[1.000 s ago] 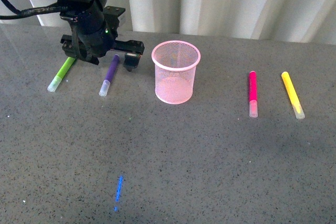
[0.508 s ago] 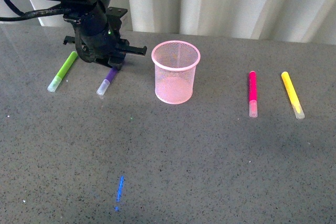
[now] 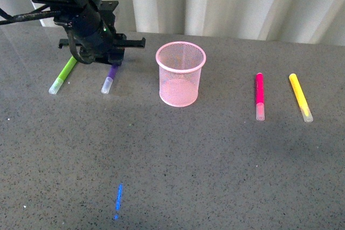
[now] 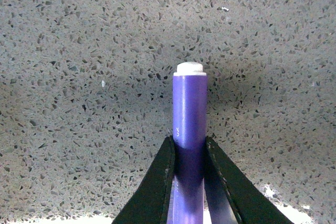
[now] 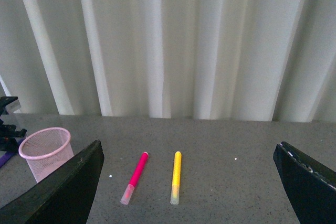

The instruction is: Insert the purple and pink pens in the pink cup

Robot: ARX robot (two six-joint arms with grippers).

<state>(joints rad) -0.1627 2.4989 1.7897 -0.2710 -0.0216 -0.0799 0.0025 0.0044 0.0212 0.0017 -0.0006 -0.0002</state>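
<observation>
My left gripper [image 3: 110, 60] is shut on the purple pen [image 3: 110, 78], whose clear-capped end sticks out below it, just above the table. In the left wrist view the purple pen [image 4: 189, 129] runs between the two black fingers [image 4: 157, 182], its white end pointing away over speckled table. The pink cup [image 3: 180, 74], a mesh holder, stands upright to the right of that gripper. The pink pen [image 3: 259, 95] lies flat on the table at the right. In the right wrist view my right gripper [image 5: 189, 192] is open and held high, with the pink pen [image 5: 135, 177] and pink cup [image 5: 44, 150] far below.
A lime-green marker [image 3: 63, 75] lies left of the purple pen, under the left arm. A yellow marker [image 3: 300, 96] lies right of the pink pen. A blue light mark [image 3: 118, 197] shows on the grey table near the front. White curtains hang behind the table's far edge.
The left gripper closed on the purple pen and lifted it a little, swinging it more upright. The pink pen, cup and other markers have stayed put.
</observation>
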